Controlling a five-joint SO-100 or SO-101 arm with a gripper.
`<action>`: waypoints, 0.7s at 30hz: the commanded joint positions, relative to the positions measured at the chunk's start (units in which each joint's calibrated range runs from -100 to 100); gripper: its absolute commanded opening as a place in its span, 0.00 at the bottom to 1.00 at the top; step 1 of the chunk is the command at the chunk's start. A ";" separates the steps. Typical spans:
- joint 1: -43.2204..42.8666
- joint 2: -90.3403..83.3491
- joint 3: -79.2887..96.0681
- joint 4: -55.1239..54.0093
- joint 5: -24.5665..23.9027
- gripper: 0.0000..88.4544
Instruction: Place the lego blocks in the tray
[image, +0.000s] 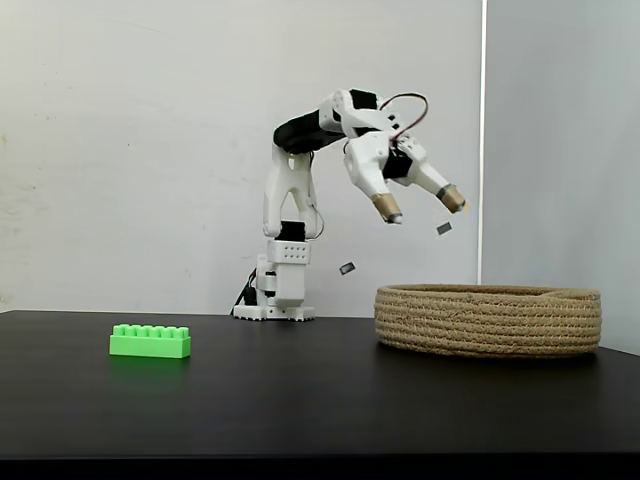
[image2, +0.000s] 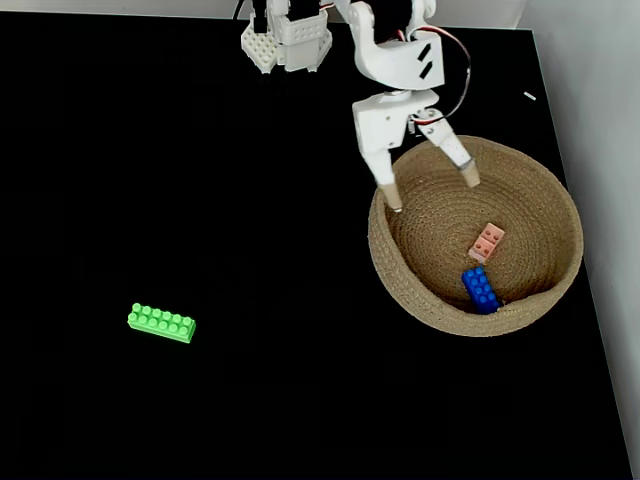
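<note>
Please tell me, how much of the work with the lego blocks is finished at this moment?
Done: the blue brick and pink brick lie inside the rope tray. In hand: nothing; the pincer hangs open and empty above the tray. Left: the green brick sits on the black table, far from the tray.

A white plastic SO-100 arm (image: 292, 195) with black servo blocks at its joints stands on a studded white base (image: 276, 311). Its two-finger gripper (image: 420, 208) has white fingers tipped with tan pads (image: 387, 208). A red cable (image: 405, 103) loops at 12 o'clock above the wrist, with black cabling at the base.
</note>
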 joint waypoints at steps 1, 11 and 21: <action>12.55 -4.89 -4.79 -0.17 -7.47 0.39; 31.92 10.16 -10.99 -6.42 -19.24 0.43; 36.13 23.31 -24.94 1.08 -24.08 0.42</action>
